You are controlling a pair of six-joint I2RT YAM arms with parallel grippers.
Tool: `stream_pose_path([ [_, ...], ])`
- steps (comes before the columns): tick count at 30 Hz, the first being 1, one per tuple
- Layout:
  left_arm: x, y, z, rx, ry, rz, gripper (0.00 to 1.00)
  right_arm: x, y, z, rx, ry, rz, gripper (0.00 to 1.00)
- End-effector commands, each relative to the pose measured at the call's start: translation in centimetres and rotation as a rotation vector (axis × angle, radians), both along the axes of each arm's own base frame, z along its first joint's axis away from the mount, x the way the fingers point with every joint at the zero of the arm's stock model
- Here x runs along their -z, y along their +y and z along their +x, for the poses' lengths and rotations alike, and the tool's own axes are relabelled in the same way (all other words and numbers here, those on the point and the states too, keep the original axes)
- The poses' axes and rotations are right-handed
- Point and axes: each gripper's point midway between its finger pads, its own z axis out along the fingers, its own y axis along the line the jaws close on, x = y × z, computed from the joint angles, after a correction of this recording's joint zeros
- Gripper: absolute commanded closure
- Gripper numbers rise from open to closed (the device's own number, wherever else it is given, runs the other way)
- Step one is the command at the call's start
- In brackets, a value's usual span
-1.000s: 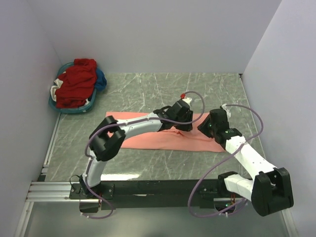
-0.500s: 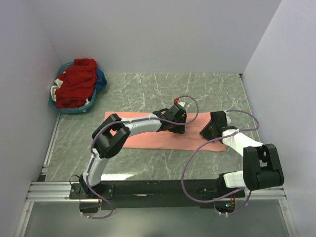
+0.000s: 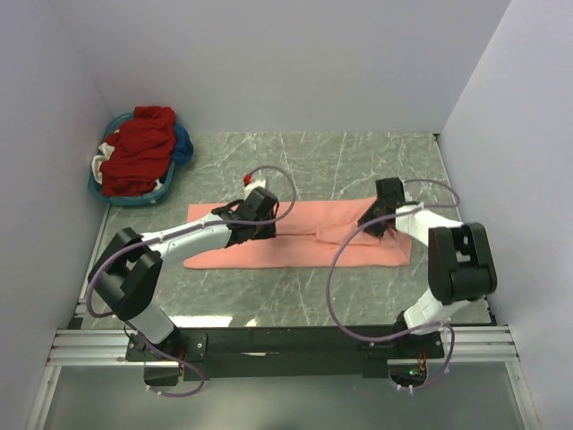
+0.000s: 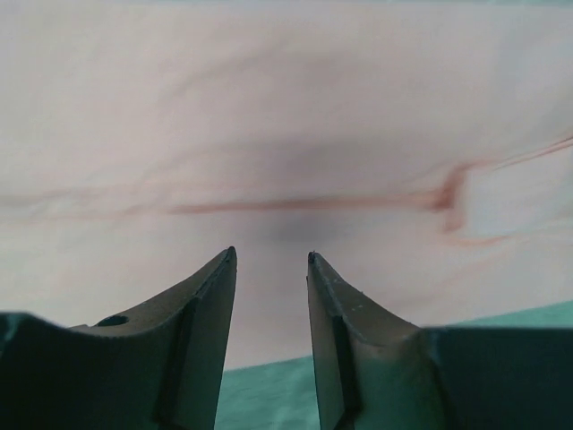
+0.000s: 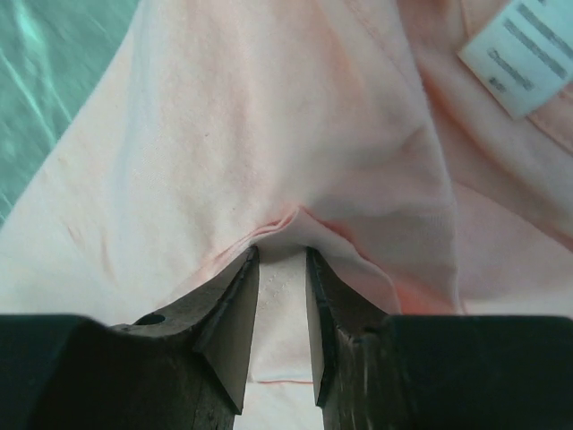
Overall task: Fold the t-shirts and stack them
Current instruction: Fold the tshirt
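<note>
**Pink shirt flat on table; both grippers parted**

Top view: the pink shirt lies as a long band across the middle of the table, running left to right, with a wrinkle near its centre. The left gripper is over the band's left part and the right gripper is at its right end, well apart from each other. The basket in the far left corner holds a heaped red shirt. A blue shirt shows at the basket's right rim. Both are well apart from the pink shirt. From this height neither pair of jaws can be made out.

Left wrist view: this one gives the jaw state. The two fingers stand apart with a clear gap and nothing is caught between them. Pink cloth fills the view beyond. A dark crease runs across the cloth ahead of the tips. Green table shows low in the view beside and between the fingers, so an edge of the shirt is close by; the top view shows this edge too. Whether the tips touch the cloth: cannot tell.

Right wrist view: the jaws are a little apart, with a small ridge of pink cloth at the tips. Folds spread out from that ridge. A white label lies on the cloth at upper right, its print too blurred to read. It is not seen from above. Green table shows at upper left.
</note>
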Motion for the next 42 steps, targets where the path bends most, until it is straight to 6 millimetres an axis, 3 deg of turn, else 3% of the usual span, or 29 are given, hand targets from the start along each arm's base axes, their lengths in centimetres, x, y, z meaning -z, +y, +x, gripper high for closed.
stream_pose_path([
  [1, 3.5, 3.7, -1.5, -0.114, 0.043, 0.111, 0.57, -0.3, -0.6, 2.8, -0.002, 0.005, -0.039, 0.65],
  [7, 7.0, 5.8, -3.0, -0.151, 0.112, 0.193, 0.59, 0.1, 0.6, 6.2, -0.110, 0.066, -0.039, 0.65],
  [9, 7.7, 5.6, -3.6, -0.136, 0.136, 0.185, 0.60, -0.3, 1.2, 7.8, -0.171, 0.082, -0.038, 0.65],
  [10, 8.3, 5.7, -4.1, -0.129, 0.152, 0.178, 0.60, -1.7, 1.4, 9.7, -0.190, 0.047, -0.038, 0.65],
  [12, 8.8, 4.9, -5.3, -0.091, 0.177, 0.129, 0.60, -1.0, 1.4, 10.3, -0.236, 0.087, -0.054, 0.64],
  [13, 8.9, 4.2, -5.9, -0.071, 0.186, 0.113, 0.61, -2.2, 1.6, 11.8, -0.250, 0.054, -0.062, 0.65],
  [16, 9.1, 2.7, -7.4, -0.026, 0.215, 0.074, 0.61, -0.9, 1.5, 12.6, -0.297, 0.110, -0.100, 0.65],
  [21, 8.8, -2.6, -10.8, 0.093, 0.266, -0.029, 0.62, -0.4, 2.8, 14.9, -0.374, 0.128, -0.133, 0.65],
  [22, 8.7, -3.6, -11.2, 0.095, 0.279, -0.053, 0.62, -1.4, 3.1, 16.2, -0.385, 0.097, -0.142, 0.65],
  [23, 8.8, -4.7, -12.0, 0.121, 0.287, -0.063, 0.63, -0.4, 3.1, 15.9, -0.398, 0.144, -0.150, 0.65],
  [25, 8.2, -7.3, -13.1, 0.158, 0.300, -0.113, 0.63, -1.3, 4.0, 17.2, -0.431, 0.117, -0.186, 0.64],
  [26, 8.4, -8.3, -13.3, 0.167, 0.307, -0.132, 0.63, -0.4, 4.3, 17.0, -0.450, 0.148, -0.196, 0.64],
  [28, 7.7, -10.8, -13.8, 0.197, 0.327, -0.189, 0.63, -1.2, 5.4, 17.9, -0.480, 0.124, -0.212, 0.64],
  [29, 8.3, -11.9, -14.5, 0.216, 0.340, -0.190, 0.64, -0.7, 5.7, 17.7, -0.497, 0.140, -0.215, 0.64],
  [35, 6.4, -18.0, -14.5, 0.269, 0.342, -0.304, 0.65, -0.7, 8.1, 18.2, -0.581, 0.109, -0.237, 0.64],
  [38, 5.6, -19.4, -14.1, 0.289, 0.333, -0.333, 0.65, -0.7, 9.4, 18.2, -0.630, 0.089, -0.224, 0.64],
  [42, 3.2, -20.6, -13.1, 0.320, 0.272, -0.362, 0.64, -1.6, 9.8, 18.5, -0.652, 0.062, -0.251, 0.63],
])
